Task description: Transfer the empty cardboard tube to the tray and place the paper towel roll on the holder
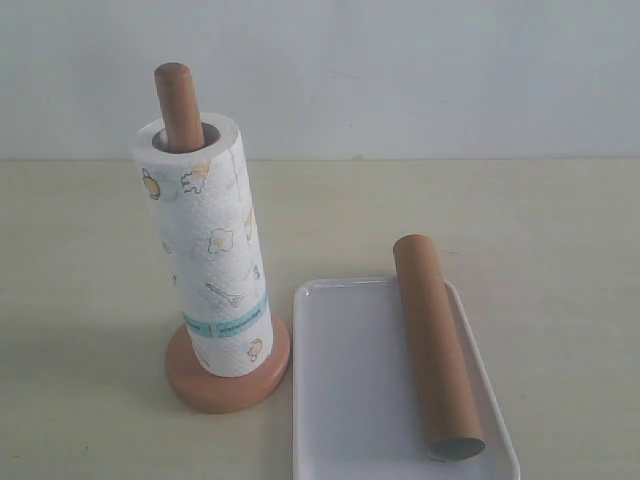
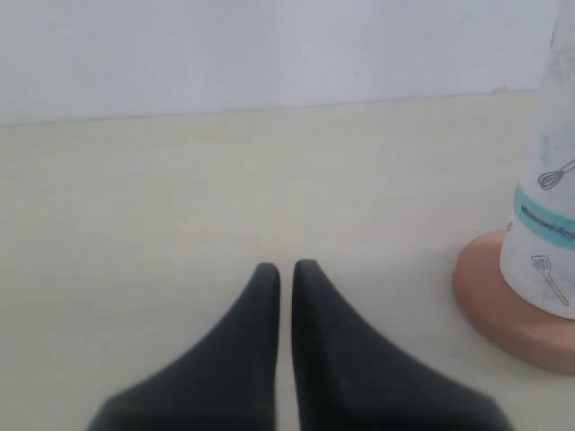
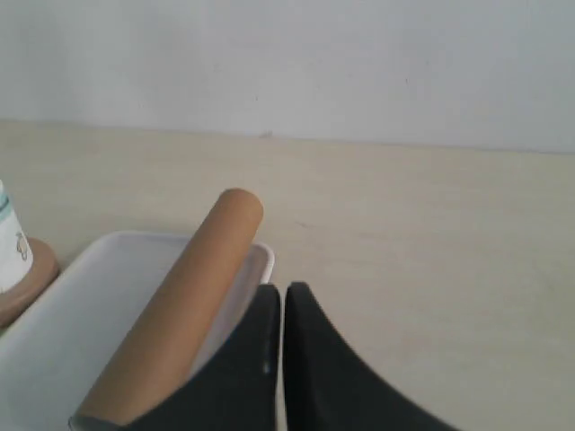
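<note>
cardboard tube (image 1: 436, 345) lay on tray (image 1: 350, 400), one end over rim, just beside closed right hand (image 3: 280, 292); paper towel roll (image 1: 215, 260) stood on holder (image 1: 178, 100) near closed left hand (image 2: 286, 269); open counter (image 1: 560, 230) ahead.

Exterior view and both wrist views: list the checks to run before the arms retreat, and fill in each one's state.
1. Paper towel roll on the holder, dowel through the core: ok.
2. Roll seated on the holder's disc base: ok.
3. Cardboard tube lying in the tray: ok, though its far end overhangs the rim.
4. Left fingers closed, empty, apart from the holder: ok.
5. Right fingers closed, empty: ok.
6. Right fingers clear of the tube: ok.
</note>
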{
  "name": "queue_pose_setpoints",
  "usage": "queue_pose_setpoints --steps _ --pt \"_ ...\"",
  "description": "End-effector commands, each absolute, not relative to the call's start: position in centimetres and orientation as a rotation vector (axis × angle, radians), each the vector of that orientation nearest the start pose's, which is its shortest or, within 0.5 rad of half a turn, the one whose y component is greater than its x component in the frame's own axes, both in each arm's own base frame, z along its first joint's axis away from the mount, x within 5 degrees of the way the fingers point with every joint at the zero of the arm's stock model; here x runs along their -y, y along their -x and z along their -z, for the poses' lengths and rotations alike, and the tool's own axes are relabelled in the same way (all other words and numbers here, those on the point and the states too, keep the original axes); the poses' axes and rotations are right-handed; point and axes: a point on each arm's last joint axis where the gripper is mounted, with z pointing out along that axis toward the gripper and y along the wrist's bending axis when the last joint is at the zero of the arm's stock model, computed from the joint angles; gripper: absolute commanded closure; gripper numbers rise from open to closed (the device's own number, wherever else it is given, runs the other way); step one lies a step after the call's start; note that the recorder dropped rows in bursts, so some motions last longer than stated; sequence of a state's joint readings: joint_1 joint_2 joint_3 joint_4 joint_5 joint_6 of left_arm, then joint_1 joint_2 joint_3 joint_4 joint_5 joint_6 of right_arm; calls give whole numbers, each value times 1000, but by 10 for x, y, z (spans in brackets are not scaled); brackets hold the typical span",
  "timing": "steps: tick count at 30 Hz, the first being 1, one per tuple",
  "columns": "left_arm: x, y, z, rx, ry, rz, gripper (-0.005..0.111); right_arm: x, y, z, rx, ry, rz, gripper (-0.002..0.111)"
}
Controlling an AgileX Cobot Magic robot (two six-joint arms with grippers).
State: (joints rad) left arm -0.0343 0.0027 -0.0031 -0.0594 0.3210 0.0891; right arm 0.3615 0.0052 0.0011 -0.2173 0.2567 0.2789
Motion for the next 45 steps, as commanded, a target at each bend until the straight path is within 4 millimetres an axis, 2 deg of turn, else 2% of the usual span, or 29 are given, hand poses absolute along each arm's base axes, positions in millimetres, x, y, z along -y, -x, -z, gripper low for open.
queue_pose_setpoints --steps 1,11,16,24,45 --pt "3 -54 -185 -1798 -69 17 103 -14 -52 -183 -1814 232 -245 107" --pt "3 -54 -185 -1798 -69 17 103 -14 -52 -182 -1831 170 -292 107" --pt "3 -54 -185 -1798 -69 17 103 -12 -52 -181 -1835 169 -257 107" --pt "3 -54 -185 -1798 -69 17 103 4 -53 -181 -1830 -158 -79 107" --pt "3 -54 -185 -1798 -69 17 103 4 -53 -181 -1829 -168 -76 107"
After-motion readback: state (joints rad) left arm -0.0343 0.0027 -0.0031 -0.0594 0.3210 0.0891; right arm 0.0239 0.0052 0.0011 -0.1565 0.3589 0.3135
